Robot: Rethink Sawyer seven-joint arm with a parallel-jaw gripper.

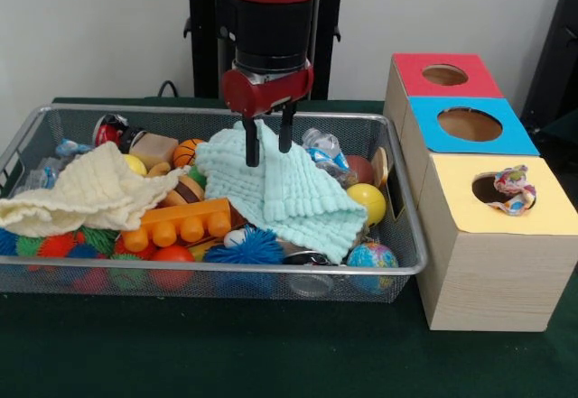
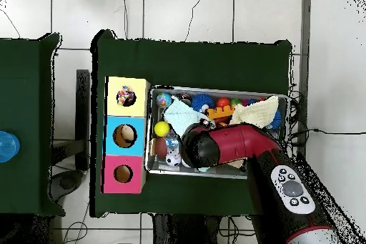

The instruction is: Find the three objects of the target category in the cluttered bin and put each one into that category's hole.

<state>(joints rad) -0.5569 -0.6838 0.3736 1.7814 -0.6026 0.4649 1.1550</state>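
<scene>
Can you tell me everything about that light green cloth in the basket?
The mint green cloth looks soft, with a crinkly ribbed weave. It lies crumpled and partly folded on top of the toys in the wire bin, draped towards the right side. The gripper is at its upper edge, fingers pressed into the fabric. A yellow ball sits beside it, and a blue spiky ball peeks out below.

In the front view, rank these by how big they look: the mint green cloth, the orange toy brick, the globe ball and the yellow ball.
1. mint green cloth, clearly largest.
2. orange toy brick.
3. and 4. globe ball and yellow ball look about alike; the globe ball is partly behind the bin rim and nearer the camera, so I won't rank them.
</scene>
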